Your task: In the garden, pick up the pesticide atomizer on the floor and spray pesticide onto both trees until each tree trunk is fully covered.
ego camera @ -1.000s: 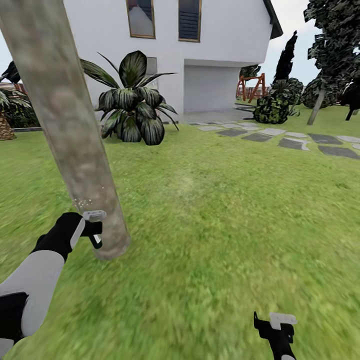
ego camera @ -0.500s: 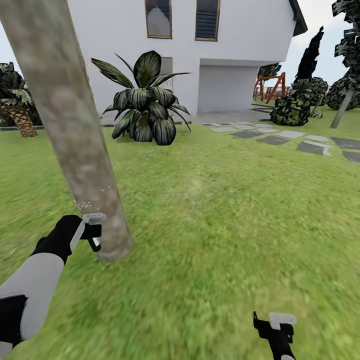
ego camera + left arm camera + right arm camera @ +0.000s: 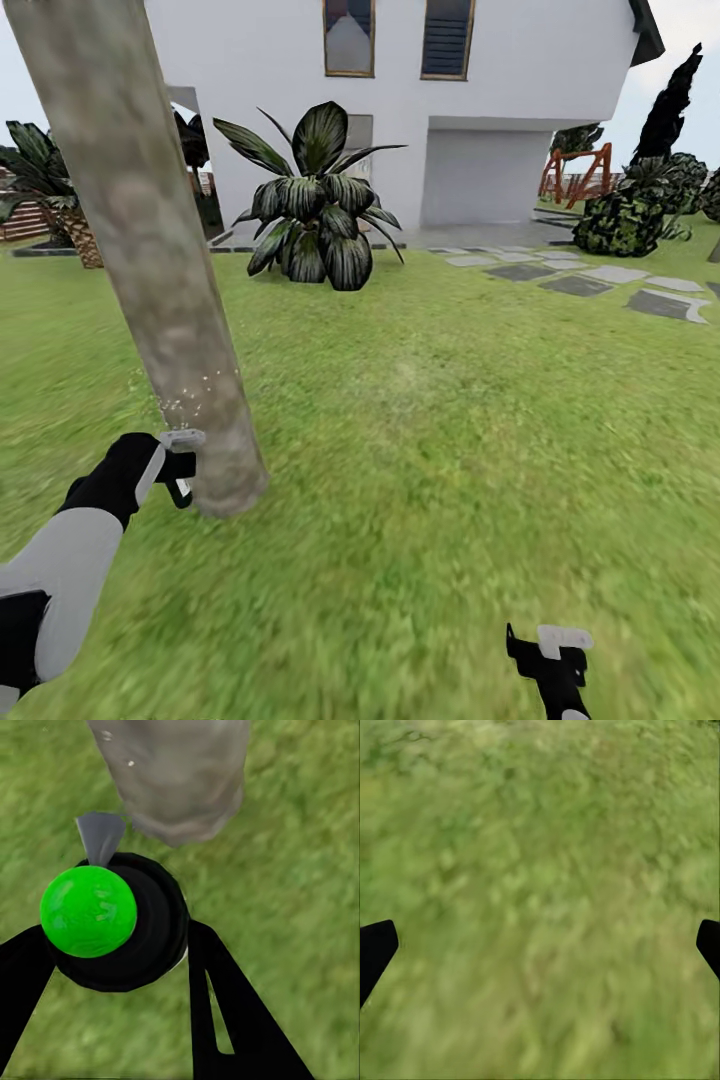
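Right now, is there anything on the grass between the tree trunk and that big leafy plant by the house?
In the head view, only bare grass lies between the tree trunk and the leafy plant.

Home garden w/ wide lawn (image 3: 450, 450) in front of a white house (image 3: 400, 110), grey stepping slabs (image 3: 600, 280), bushes (image 3: 625, 220), a tree trunk (image 3: 150, 250) & a swing frame (image 3: 575, 170).
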Robot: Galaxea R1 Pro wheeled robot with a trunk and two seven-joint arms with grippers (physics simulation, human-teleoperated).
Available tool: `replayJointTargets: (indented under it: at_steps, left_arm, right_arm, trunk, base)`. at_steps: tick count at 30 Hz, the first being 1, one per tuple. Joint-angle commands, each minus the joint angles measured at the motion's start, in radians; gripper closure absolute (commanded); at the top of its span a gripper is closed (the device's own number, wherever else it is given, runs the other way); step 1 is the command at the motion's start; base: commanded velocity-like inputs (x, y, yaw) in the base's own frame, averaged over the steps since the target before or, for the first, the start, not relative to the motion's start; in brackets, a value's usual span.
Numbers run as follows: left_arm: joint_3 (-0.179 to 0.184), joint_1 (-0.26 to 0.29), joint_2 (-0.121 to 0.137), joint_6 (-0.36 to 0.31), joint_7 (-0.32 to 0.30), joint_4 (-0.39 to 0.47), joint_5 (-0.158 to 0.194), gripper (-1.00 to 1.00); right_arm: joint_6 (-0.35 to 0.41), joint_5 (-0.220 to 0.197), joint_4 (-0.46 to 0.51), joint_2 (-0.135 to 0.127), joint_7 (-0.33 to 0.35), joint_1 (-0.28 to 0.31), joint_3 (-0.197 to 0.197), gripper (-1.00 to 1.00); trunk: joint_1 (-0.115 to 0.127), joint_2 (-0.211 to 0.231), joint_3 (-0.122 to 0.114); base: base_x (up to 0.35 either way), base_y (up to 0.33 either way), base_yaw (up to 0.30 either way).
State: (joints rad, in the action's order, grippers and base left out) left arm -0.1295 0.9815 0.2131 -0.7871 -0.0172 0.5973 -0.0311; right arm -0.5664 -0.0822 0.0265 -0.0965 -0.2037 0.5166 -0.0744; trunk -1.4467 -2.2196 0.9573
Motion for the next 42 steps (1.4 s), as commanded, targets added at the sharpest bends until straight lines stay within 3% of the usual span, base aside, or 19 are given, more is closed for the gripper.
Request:
replayJointTargets:
  at_steps: [1,6,8,11,12,17,18,23,28,34,37,42]
  left_arm:
    - [-0.003,-0.003,0.003,-0.003,-0.002,0.001,-0.002,1.0]
    - [0.005,-0.027,-0.008,0.0,-0.001,0.001,-0.002,1.0]
    - [0.006,-0.029,-0.068,0.0,-0.001,0.001,-0.007,1.0]
    - [0.001,-0.028,-0.106,0.0,0.0,0.001,-0.009,1.0]
    - [-0.002,-0.027,-0.107,0.0,0.0,0.002,-0.008,1.0]
    - [-0.002,-0.037,-0.027,0.001,-0.001,0.003,-0.004,1.0]
    - [-0.001,-0.053,-0.024,0.001,-0.001,0.009,-0.004,1.0]
    - [0.002,-0.087,-0.04,0.005,-0.001,0.004,-0.003,1.0]
    - [-0.002,-0.125,-0.043,0.077,-0.002,0.006,-0.001,1.0]
    - [-0.004,-0.13,-0.047,0.086,-0.006,0.002,0.006,1.0]
    - [-0.004,-0.13,-0.066,0.087,-0.004,0.001,0.002,1.0]
    - [-0.004,-0.135,-0.072,0.088,-0.004,0.001,0.006,1.0]
  right_arm:
    - [-0.003,-0.008,0.0,0.0,-0.002,0.0,-0.008,-1.0]
    - [-0.003,-0.008,0.0,0.0,-0.002,0.0,-0.008,-1.0]
    - [-0.003,-0.008,-0.002,-0.003,-0.002,0.0,-0.008,-1.0]
    - [-0.003,-0.008,-0.002,-0.003,-0.002,0.0,-0.008,-1.0]
    - [-0.003,-0.008,-0.002,-0.003,-0.002,0.0,-0.008,-1.0]
    - [-0.003,-0.008,-0.001,-0.004,-0.002,0.0,-0.008,-1.0]
    - [-0.003,-0.008,-0.001,-0.005,-0.002,0.0,-0.008,-1.0]
    - [-0.003,-0.008,0.0,-0.003,-0.002,0.0,-0.008,-1.0]
    - [-0.003,-0.008,0.0,-0.003,-0.002,0.0,-0.008,-1.0]
    - [-0.003,-0.008,0.0,-0.003,-0.002,0.0,-0.008,-1.0]
    - [-0.003,-0.008,0.0,-0.001,-0.002,0.0,-0.008,-1.0]
    - [-0.003,-0.008,0.0,0.0,-0.002,0.0,-0.008,-1.0]
  trunk:
    - [0.0,0.0,0.001]
    - [0.0,0.0,0.001]
    - [0.0,0.0,0.001]
    - [0.0,0.0,0.001]
    - [0.0,0.0,0.001]
    - [0.0,0.0,0.001]
    - [0.0,0.0,0.001]
    - [0.0,0.0,0.001]
    - [0.0,0.0,0.001]
    - [0.0,0.0,0.001]
    - [0.0,0.0,0.001]
    - [0.0,0.0,0.001]
  base:
    - [0.046,-0.024,0.277]
    - [0.008,-0.004,0.084]
    - [0.001,0.0,0.006]
    - [0.0,0.0,0.001]
    - [0.0,0.0,0.0]
    - [0.0,0.0,0.0]
    - [0.0,0.0,0.0]
    - [0.133,-0.1,0.0]
    - [0.221,-0.19,0.047]
    - [0.199,-0.214,0.258]
    - [0.177,-0.23,0.276]
    - [0.174,-0.232,0.277]
